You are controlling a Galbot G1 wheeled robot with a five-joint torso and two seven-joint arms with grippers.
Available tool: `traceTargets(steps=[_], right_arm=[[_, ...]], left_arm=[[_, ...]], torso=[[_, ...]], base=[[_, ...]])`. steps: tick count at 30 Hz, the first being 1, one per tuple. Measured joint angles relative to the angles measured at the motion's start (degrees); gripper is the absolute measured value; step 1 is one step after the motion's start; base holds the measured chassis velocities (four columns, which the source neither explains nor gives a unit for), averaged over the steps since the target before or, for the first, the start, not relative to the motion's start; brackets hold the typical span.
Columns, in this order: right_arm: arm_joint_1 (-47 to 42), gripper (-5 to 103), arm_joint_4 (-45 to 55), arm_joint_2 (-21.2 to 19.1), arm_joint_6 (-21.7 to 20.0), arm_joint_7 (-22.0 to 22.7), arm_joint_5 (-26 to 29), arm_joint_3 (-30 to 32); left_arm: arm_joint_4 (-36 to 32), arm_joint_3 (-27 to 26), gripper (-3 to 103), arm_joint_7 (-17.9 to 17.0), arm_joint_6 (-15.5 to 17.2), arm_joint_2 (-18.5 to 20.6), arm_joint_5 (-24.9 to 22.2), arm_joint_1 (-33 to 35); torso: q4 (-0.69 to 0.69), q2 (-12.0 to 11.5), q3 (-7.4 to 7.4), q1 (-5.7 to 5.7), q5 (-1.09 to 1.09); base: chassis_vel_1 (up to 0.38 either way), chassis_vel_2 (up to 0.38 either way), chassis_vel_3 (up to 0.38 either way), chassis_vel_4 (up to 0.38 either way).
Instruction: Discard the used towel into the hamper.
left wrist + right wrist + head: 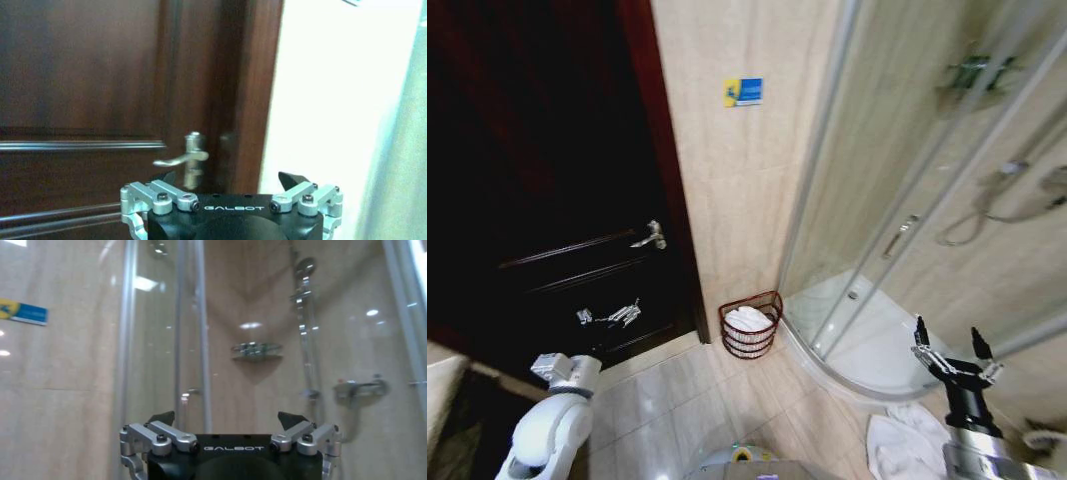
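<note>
The glass shower enclosure (907, 200) occupies the right side; the dark wooden door (537, 180) occupies the left. The hamper (750, 325) stands on the floor against the tiled wall between them, with white towels (748, 320) inside. Another white towel (897, 440) lies on the floor beside the right arm. The right gripper (949, 343) is raised, fingers spread wide, empty. The left gripper (230, 179) faces the door handle (183, 159), fingers spread wide, empty.

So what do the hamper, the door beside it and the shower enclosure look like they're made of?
The hamper: openwork dark reddish-brown wire or wicker, hard to tell which; white cloth shows through the gaps. The door: dark glossy wood, going by its panel mouldings and sheen, with a silvery metal handle. The shower enclosure: clear curved glass in pale metal frames, since the fittings show through it.
</note>
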Motion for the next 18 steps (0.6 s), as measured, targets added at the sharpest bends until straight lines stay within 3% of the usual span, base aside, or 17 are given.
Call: traceTargets(steps=[18], right_arm=[[0.41, 100, -0.76, -0.15, 0.18, -0.06, 0.39, -0.16]], left_arm=[[0.0, 0.0, 100, 0.0, 0.0, 0.0, 0.0, 0.0]], torso=[[0.0, 0.0, 0.0, 0.0, 0.0]], base=[[-0.126, -0.121, -0.122, -0.126]])
